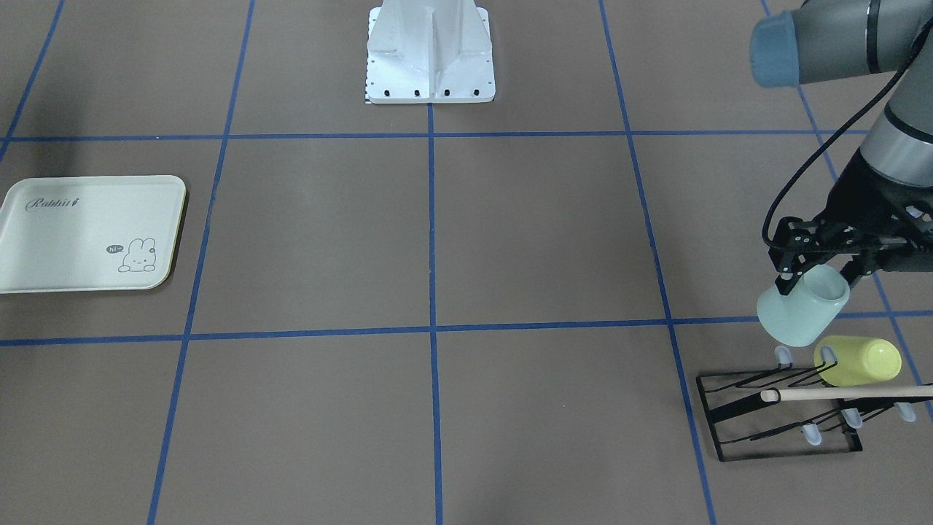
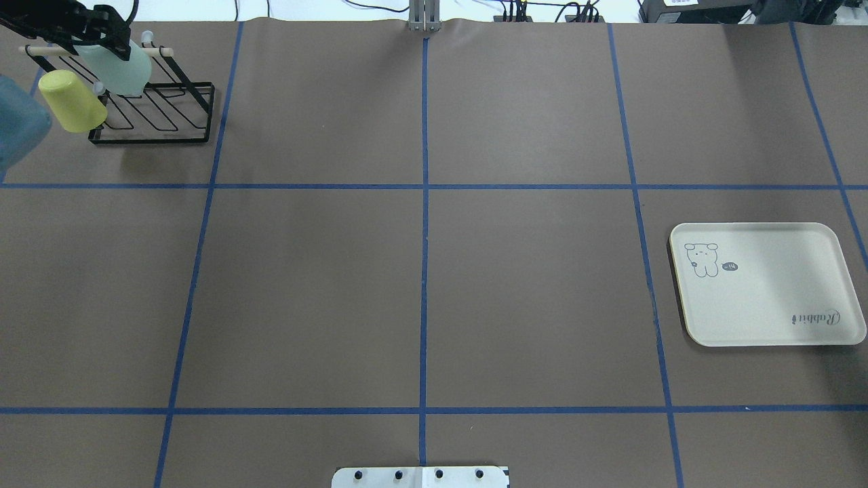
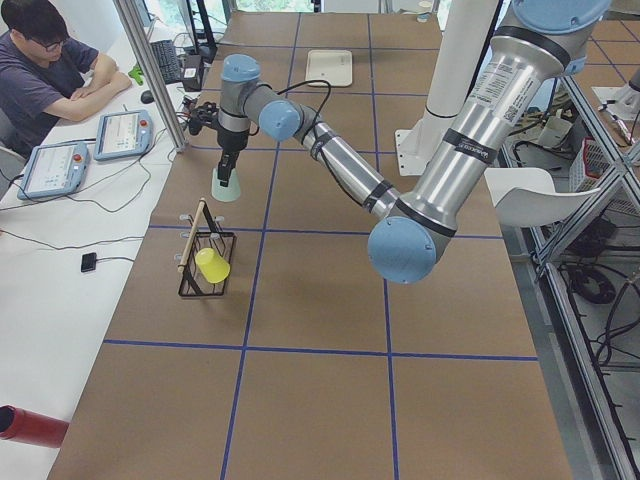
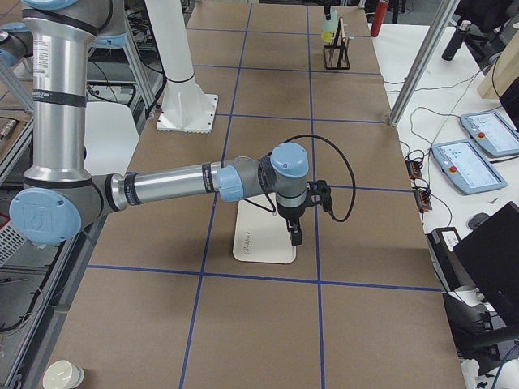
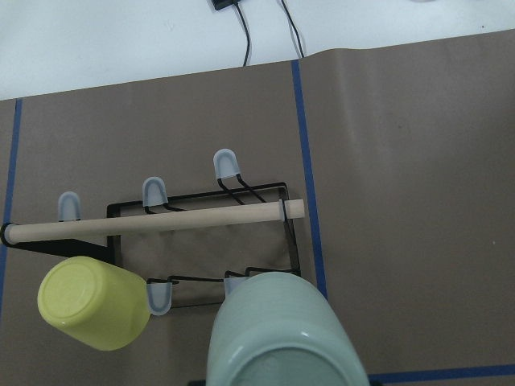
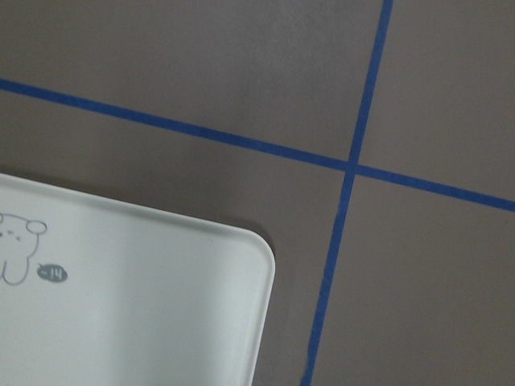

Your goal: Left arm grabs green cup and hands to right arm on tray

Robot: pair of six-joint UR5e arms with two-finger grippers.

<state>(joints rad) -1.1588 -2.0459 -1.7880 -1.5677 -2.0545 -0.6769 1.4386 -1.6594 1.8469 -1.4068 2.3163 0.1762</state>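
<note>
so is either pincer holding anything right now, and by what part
The left pincer holds the green cup by its base end, tilted, clear of the rack. The right pincer, near the tray, holds nothing.

Yellow cup (image 1: 858, 361) on black wire rack (image 1: 838, 394)

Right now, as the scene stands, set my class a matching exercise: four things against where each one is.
1 green cup
2 yellow cup
3 tray
4 rod

a along the top of the rack
b in the left claw
c flat on the table
d tipped, hung on the rack

Pairs: 1-b, 2-d, 3-c, 4-a
</note>
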